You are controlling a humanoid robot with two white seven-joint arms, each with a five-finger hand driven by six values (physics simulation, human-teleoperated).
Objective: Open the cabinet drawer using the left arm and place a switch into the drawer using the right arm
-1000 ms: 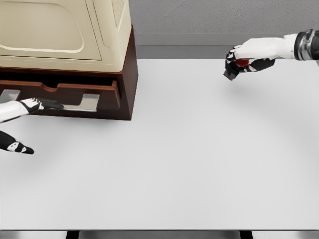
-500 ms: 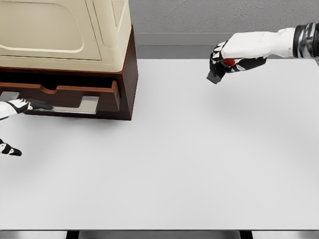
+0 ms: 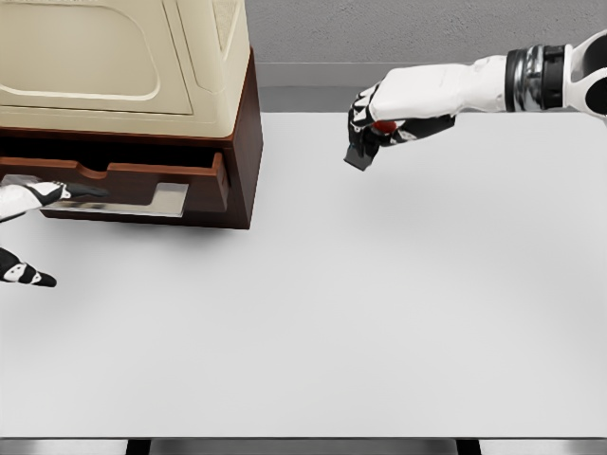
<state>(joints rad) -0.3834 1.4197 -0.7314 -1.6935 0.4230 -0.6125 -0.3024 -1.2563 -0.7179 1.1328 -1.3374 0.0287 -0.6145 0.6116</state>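
The drawer is sitting partly pulled out of the brown cabinet at the table's far left corner, its front edge overhanging the white table. A cream appliance is resting on top of the cabinet. At the picture's left edge the left hand is showing with fingers spread apart, one fingertip lying against the drawer's metal handle, the thumb hanging lower, holding nothing. Wide bare tabletop is stretching rightward from the cabinet. Over the table's far edge, well apart from the drawer, the right hand is reaching in from the right, fingers clamped on the switch, a dark block with a red button, tilted and hanging clear above the surface.
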